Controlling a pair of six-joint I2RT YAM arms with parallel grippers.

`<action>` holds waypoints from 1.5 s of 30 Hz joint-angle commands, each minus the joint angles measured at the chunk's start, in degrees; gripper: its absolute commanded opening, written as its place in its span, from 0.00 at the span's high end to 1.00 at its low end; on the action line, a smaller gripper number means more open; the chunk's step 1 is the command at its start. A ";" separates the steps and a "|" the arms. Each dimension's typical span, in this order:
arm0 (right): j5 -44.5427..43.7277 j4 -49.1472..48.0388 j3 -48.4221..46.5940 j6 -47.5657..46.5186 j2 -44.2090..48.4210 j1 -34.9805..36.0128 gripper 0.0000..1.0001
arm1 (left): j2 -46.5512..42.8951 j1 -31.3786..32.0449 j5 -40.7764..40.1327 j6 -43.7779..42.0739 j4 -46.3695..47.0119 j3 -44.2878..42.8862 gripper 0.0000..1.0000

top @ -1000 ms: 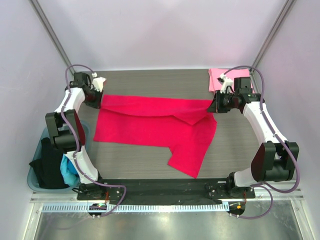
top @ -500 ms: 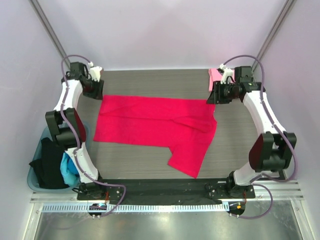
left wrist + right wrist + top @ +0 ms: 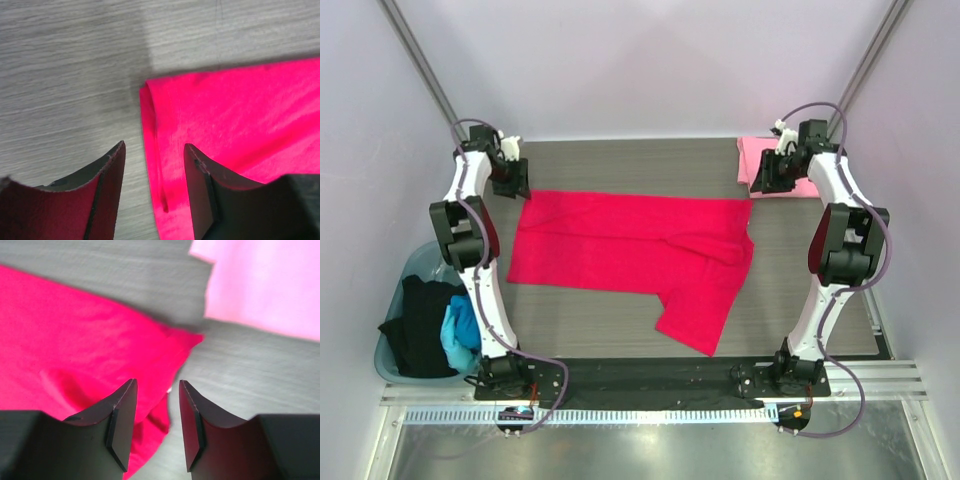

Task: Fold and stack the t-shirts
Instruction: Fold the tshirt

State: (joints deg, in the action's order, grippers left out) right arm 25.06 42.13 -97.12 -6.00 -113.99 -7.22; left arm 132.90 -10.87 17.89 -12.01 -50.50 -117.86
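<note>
Sitting at lower left, a teal bin (image 3: 383,361) holds a black t-shirt (image 3: 415,325) and a blue t-shirt (image 3: 460,330); the left pincer (image 3: 511,181) hovers open and empty over the upper-left corner of the crimson t-shirt (image 3: 620,240), spread mid-tabletop (image 3: 620,160); the right pincer (image 3: 765,181), likewise open and empty, hangs over its upper-right corner, beside the pink t-shirt (image 3: 754,154).

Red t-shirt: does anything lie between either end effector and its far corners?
Nothing visible. The left end effector and right end effector hang open over far corners of the red t-shirt; the pink t-shirt lies apart.
</note>
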 commanded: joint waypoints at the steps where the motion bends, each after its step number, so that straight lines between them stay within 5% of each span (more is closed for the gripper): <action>1: -0.89 -1.00 -4.74 -1.12 -1.93 -0.51 0.55 | 0.95 -0.46 2.85 3.13 0.40 -4.04 0.48; 10: 2.36 -0.56 -4.92 -0.86 -7.38 -0.51 0.50 | 4.12 -0.55 4.52 8.14 1.81 -6.32 0.22; 15: 1.75 -1.00 -6.85 -0.24 -9.84 -0.60 0.49 | 5.26 -0.46 4.96 9.37 2.16 -6.85 0.18; 31: 2.36 -1.70 -8.87 0.63 -16.87 -0.86 0.51 | 7.99 -0.55 3.64 9.73 2.78 -8.17 0.23; 41: 5.88 -3.19 -9.22 1.96 -18.54 -0.77 0.77 | 9.57 -0.46 4.26 9.73 2.78 -9.14 0.29; 45: 5.88 -3.28 -9.32 1.96 -18.81 -0.77 0.84 | 9.66 -0.55 5.58 8.94 1.90 -8.70 0.47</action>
State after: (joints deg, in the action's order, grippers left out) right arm 30.68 40.16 -104.66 -4.29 -132.07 -7.99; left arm 141.51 -10.98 21.45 -2.87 -48.47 -125.58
